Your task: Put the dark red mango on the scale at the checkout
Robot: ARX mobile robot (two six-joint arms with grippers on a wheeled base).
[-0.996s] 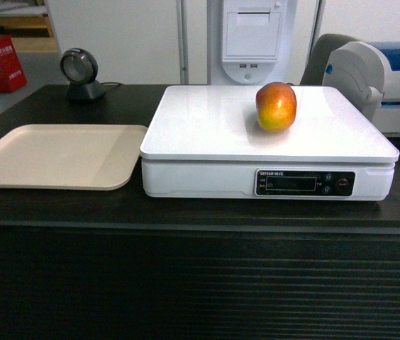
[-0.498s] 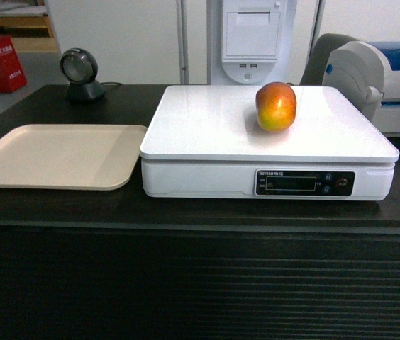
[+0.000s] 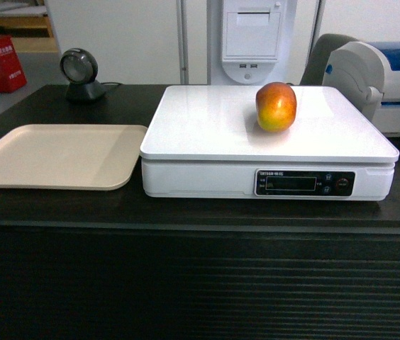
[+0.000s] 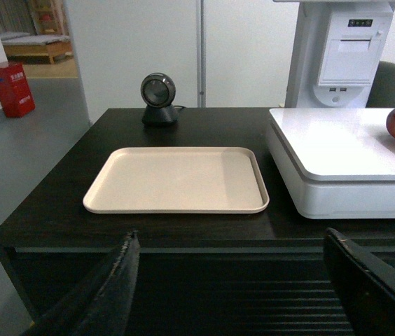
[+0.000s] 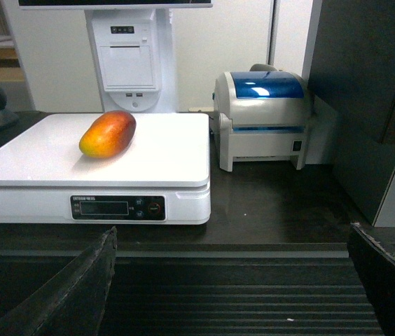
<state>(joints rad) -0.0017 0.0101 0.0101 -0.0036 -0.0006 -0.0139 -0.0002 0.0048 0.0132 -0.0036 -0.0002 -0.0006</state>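
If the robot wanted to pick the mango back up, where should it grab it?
Probably around the middle of the mango, coming down from above. It lies on its side on the flat white scale, long and rounded, so the fingers would best close across its narrow width rather than its ends. Nothing stands close beside it, and both hands look open, back from the counter.

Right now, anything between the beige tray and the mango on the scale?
Nothing: in the head view only bare white glossy scale platform separates the flat beige plastic tray from the dark red oval mango.
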